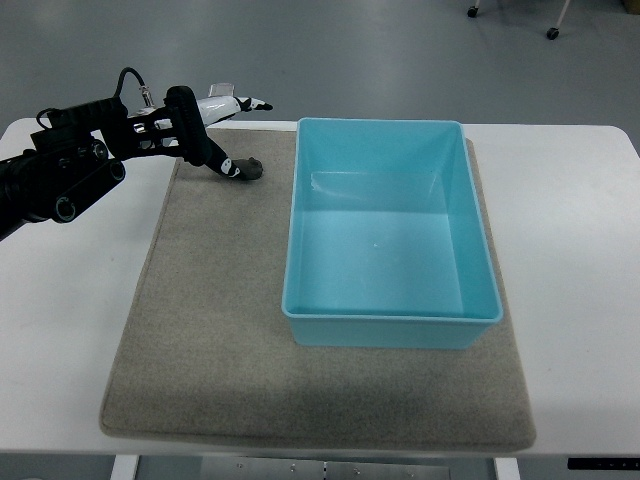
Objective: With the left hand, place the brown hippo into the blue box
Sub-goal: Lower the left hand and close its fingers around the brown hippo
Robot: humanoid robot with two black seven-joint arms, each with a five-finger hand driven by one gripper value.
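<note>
The brown hippo (248, 168) is a small dark toy lying on the grey mat (220, 330), just left of the blue box's far left corner. The blue box (296, 230) is an empty light-blue bin on the far right part of the mat. My left hand (242, 136) reaches in from the left edge and hovers over the hippo. Its black thumb (212, 152) points down and its tip is at the hippo's left side. The white fingers (236, 103) stretch out above the toy without closing on it. The hand is open.
The mat lies on a white table (70, 300). The box's left wall stands close to the right of the hippo. Chair castors (551, 33) show on the grey floor beyond the far edge.
</note>
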